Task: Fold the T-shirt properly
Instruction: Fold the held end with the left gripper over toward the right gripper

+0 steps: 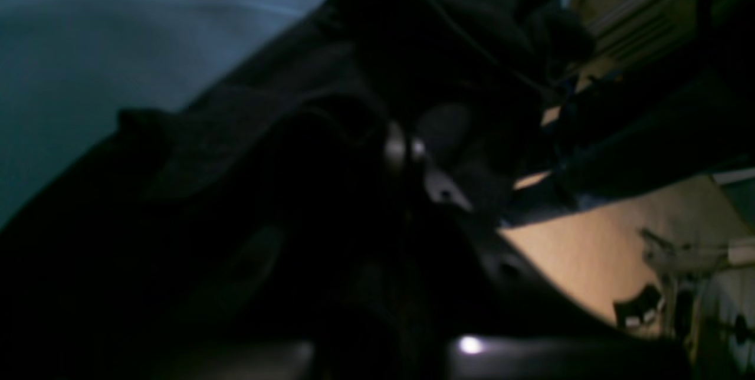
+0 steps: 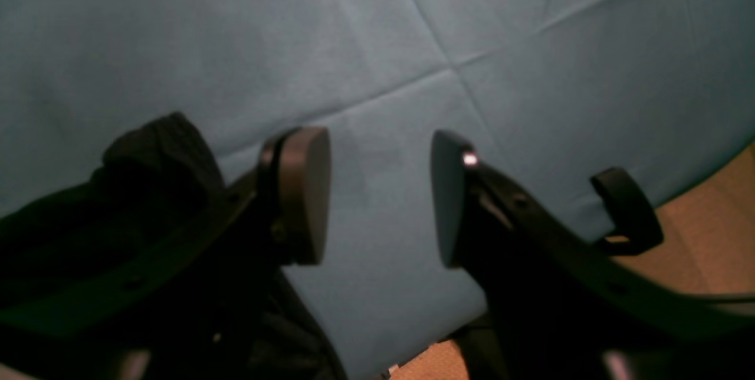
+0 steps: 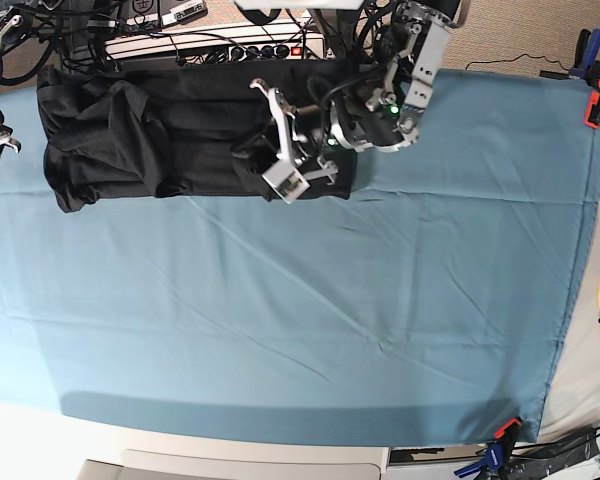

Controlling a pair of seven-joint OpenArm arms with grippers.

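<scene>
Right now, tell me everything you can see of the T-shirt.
The T-shirt is black, soft cloth, lying rumpled in a long band along the far edge of the teal table cloth. One end is bunched in folds; no print shows. The left gripper is shut on its near edge at the other end. The right gripper hangs open, apart from it.

The T-shirt [image 3: 180, 130] serves as landmark. On its near side the teal table cloth [image 3: 280, 300] lies bare and wide, offering free passage across the whole middle and front. Beyond the T-shirt's far edge, a power strip and tangled cables [image 3: 210, 40] crowd the way. Over its right end the left gripper [image 3: 285, 150] and its arm block access. Clamps [image 3: 595, 95] stand far right of it, at the cloth's edge.
</scene>
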